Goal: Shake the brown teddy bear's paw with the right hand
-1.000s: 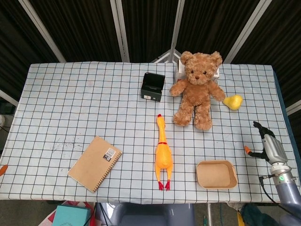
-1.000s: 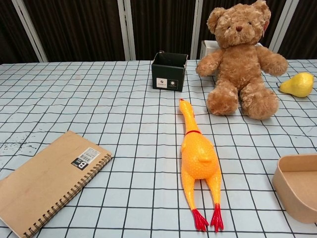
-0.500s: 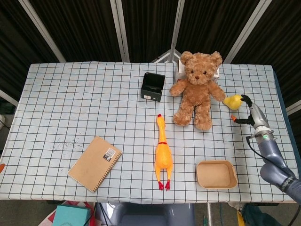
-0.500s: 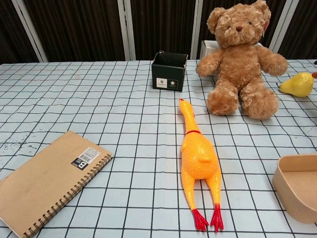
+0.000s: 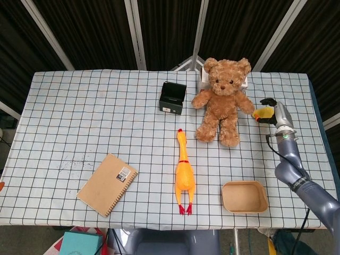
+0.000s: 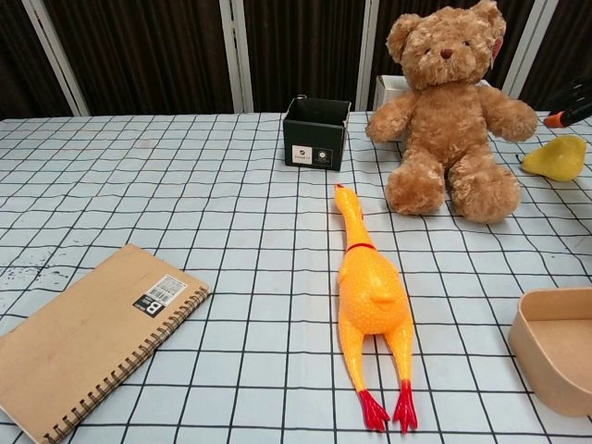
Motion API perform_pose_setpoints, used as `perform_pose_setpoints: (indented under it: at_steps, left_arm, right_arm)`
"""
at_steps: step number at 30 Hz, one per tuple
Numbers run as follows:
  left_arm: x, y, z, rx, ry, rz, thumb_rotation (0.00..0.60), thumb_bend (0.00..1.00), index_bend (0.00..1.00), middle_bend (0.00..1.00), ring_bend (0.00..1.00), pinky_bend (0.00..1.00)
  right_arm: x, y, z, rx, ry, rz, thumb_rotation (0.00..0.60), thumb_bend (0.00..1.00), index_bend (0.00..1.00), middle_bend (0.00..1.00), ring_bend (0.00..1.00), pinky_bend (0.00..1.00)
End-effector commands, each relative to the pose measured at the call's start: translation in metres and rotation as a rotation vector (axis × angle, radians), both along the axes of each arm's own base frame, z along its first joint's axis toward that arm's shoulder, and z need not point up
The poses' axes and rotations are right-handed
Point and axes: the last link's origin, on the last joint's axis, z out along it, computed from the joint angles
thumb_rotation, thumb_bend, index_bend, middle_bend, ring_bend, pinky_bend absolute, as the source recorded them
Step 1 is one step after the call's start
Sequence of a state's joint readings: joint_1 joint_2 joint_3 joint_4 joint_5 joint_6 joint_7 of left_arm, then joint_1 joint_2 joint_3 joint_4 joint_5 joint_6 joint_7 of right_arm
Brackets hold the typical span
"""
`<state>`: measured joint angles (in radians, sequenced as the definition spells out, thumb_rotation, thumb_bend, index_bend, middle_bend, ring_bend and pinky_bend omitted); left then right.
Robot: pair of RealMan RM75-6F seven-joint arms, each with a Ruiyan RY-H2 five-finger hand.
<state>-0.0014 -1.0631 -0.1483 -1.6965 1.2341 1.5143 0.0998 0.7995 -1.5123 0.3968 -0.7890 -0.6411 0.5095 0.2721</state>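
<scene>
Nearest on the checked tablecloth (image 5: 79, 117), a brown spiral notebook (image 5: 107, 184) lies at the left, a rubber chicken (image 5: 184, 173) in the middle and a tan tray (image 5: 244, 196) at the right. Farther back sits a small black box (image 5: 172, 98). At the far right the brown teddy bear (image 5: 223, 100) sits upright. The right hand (image 5: 275, 113) hovers above a yellow pear-shaped toy (image 6: 555, 157), just right of the bear's paw (image 5: 247, 108); I cannot tell how its fingers lie.

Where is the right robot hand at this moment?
Head view: the right robot hand hovers at the table's far right, over the yellow pear toy, just beside the brown teddy bear.
</scene>
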Motion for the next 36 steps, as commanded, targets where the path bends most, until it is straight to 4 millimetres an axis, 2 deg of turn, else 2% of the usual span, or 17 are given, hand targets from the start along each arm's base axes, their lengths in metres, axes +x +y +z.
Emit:
perform_pose_setpoints:
  at_steps: [1, 7, 11, 19, 24, 29, 36]
  left_arm:
    - [-0.003, 0.000, 0.002, 0.011, -0.002, 0.015, 0.600, 0.27, 0.21, 0.00, 0.00, 0.14]
    - [-0.003, 0.000, 0.003, 0.012, -0.002, 0.017, 0.600, 0.27, 0.21, 0.00, 0.00, 0.14]
    - [-0.004, 0.001, 0.003, 0.008, -0.005, 0.019, 0.600, 0.27, 0.21, 0.00, 0.00, 0.14]
    - [-0.007, 0.001, 0.007, 0.008, -0.017, 0.018, 0.600, 0.27, 0.21, 0.00, 0.00, 0.13]
    - [-0.007, 0.001, 0.009, 0.008, -0.023, 0.015, 0.600, 0.27, 0.22, 0.00, 0.00, 0.13]
    - [-0.007, 0.000, 0.009, 0.008, -0.024, 0.012, 0.600, 0.27, 0.22, 0.00, 0.00, 0.13]
    - [-0.007, 0.000, 0.009, 0.010, -0.018, 0.018, 0.600, 0.27, 0.22, 0.00, 0.00, 0.14]
  right_arm:
    - [0.014, -0.008, -0.016, 0.049, -0.010, 0.013, 0.600, 0.34, 0.31, 0.28, 0.18, 0.00]
    - [0.021, -0.013, -0.023, 0.058, -0.001, 0.018, 0.600, 0.34, 0.30, 0.28, 0.18, 0.00]
    - [0.030, -0.017, -0.028, 0.067, -0.001, 0.028, 0.600, 0.34, 0.24, 0.28, 0.18, 0.00]
    - [0.042, -0.022, -0.025, 0.044, 0.000, 0.031, 0.600, 0.34, 0.23, 0.28, 0.18, 0.00]
    - [0.042, -0.023, -0.024, 0.016, -0.003, 0.004, 0.600, 0.34, 0.30, 0.35, 0.22, 0.00]
    - [0.036, -0.024, -0.029, 0.002, 0.006, -0.028, 0.600, 0.34, 0.40, 0.47, 0.29, 0.00]
    - [0.030, -0.023, -0.039, 0.023, 0.012, -0.049, 0.600, 0.34, 0.42, 0.49, 0.30, 0.00]
